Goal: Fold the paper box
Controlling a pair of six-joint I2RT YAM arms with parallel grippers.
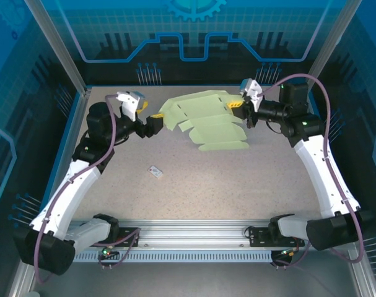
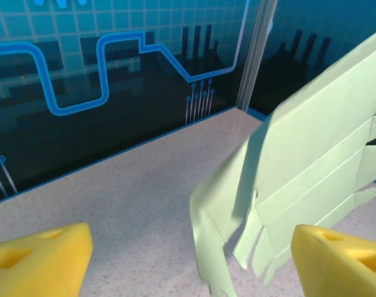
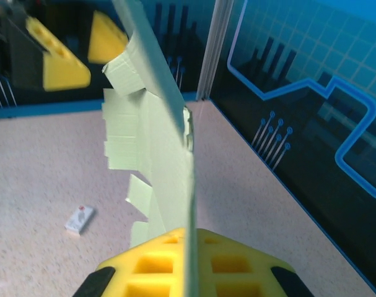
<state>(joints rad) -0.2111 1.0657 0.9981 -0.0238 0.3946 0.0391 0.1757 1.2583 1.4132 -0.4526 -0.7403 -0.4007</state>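
The paper box [image 1: 206, 120], a mint-green flat sheet with flaps, is lifted and tilted near the far edge of the desk [image 1: 175, 198]. The right tool [image 1: 236, 105] is clenched on its right edge, the card pinched between yellow fingers [image 3: 157, 260]. The left tool [image 1: 155, 119] is released, fingers spread just beside the sheet's left edge. A small white tag [image 1: 155, 172] lies mid-desk, toward the left.

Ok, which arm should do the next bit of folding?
Probably the left. The left pincer is open and free at the edge of the paper box; the right pincer is shut on it, busy holding it up.
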